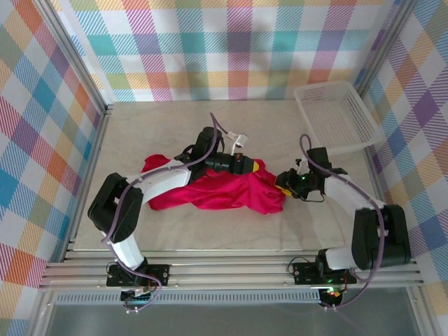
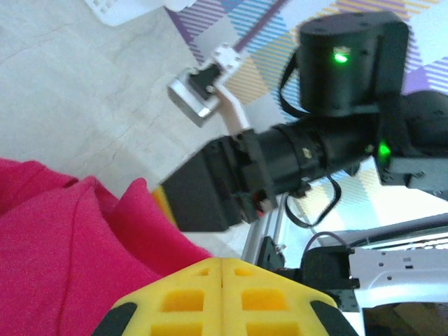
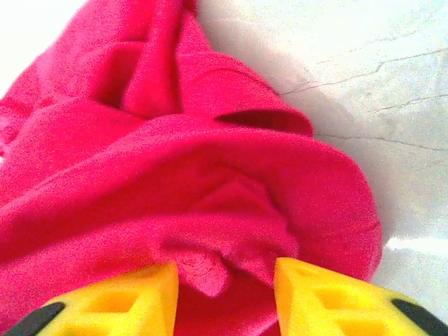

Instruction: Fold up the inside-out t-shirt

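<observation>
A: Where does the t-shirt [image 1: 217,192] lie?
B: Crumpled at mid-table [image 1: 140,133], between both arms. The white mesh basket [image 1: 322,86] stands far right, well apart from it.
A: And the claws?
B: Left gripper [image 2: 222,269]: yellow pads pressed together, beside the cloth. Right gripper [image 3: 225,273]: fingers parted, a fold of cloth between them.

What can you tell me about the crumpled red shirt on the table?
The crimson soft-fabric t-shirt lies crumpled in a long, low heap across the middle of the pale table, not yet folded. Its cloth looks matte and is full of deep folds. The right gripper is open, with a bunched fold at the shirt's right end between its yellow fingers. The left gripper, fingers shut, sits right beside the shirt's upper edge.
</observation>
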Motion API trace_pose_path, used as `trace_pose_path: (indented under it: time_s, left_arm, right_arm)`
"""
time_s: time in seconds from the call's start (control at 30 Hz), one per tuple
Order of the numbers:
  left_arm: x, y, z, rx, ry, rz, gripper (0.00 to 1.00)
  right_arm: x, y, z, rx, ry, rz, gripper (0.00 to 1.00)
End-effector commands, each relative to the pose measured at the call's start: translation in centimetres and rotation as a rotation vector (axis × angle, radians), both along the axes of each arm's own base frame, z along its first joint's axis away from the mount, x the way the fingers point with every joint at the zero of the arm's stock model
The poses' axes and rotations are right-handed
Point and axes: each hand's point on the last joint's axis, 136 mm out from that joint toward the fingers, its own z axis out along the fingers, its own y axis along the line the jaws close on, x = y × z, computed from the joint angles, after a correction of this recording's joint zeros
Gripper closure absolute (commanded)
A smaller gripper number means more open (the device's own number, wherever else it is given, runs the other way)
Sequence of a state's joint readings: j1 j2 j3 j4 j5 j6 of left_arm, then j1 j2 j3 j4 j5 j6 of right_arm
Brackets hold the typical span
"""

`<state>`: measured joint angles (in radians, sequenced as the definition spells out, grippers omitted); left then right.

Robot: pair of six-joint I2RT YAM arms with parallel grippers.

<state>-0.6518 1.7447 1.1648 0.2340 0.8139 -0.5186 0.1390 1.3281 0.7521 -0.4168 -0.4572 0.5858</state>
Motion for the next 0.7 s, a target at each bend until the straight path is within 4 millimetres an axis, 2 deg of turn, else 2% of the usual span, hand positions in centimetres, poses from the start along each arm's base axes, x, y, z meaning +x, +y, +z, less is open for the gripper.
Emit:
trace_pose_path:
  time_s: [0.0,0.03,0.13,0.17,0.27,0.4,0.57,0.63,0.67]
  left_arm:
    - [0.2,-0.5,1.0,-0.103,0.007,-0.018,1.00]
    - [0.4,-0.5,1.0,-0.114,0.011,-0.010,1.00]
    - [1.0,-0.6,0.8,-0.132,0.019,0.020,1.00]
    - [1.2,-0.7,0.9,-0.137,0.021,0.025,1.00]
    - [1.6,-0.7,0.9,-0.141,0.025,0.048,1.00]
    - [2.2,-0.5,0.8,-0.137,0.022,0.095,1.00]
    - [2.7,-0.3,1.4,-0.175,0.022,0.127,1.00]
    - [2.8,-0.3,1.3,-0.173,0.022,0.135,1.00]
    - [2.9,-0.3,1.2,-0.172,0.022,0.138,1.00]
  right_arm:
    - [-1.0,0.1,5.2,0.018,-0.121,-0.008,0.59]
    - [-1.3,0.3,6.1,0.037,-0.150,-0.008,0.61]
    - [-1.7,1.7,8.1,0.129,-0.241,0.007,0.84]
    - [-1.6,2.1,8.3,0.156,-0.262,0.009,0.90]
    - [-0.9,3.2,7.8,0.181,-0.271,0.020,0.99]
    - [0.3,6.0,6.6,0.219,-0.282,0.056,1.00]
    - [1.5,8.4,1.9,0.118,-0.240,0.064,1.00]
    - [1.4,9.6,1.1,0.128,-0.224,0.089,1.00]
    - [1.2,10.0,1.1,0.127,-0.225,0.100,0.96]
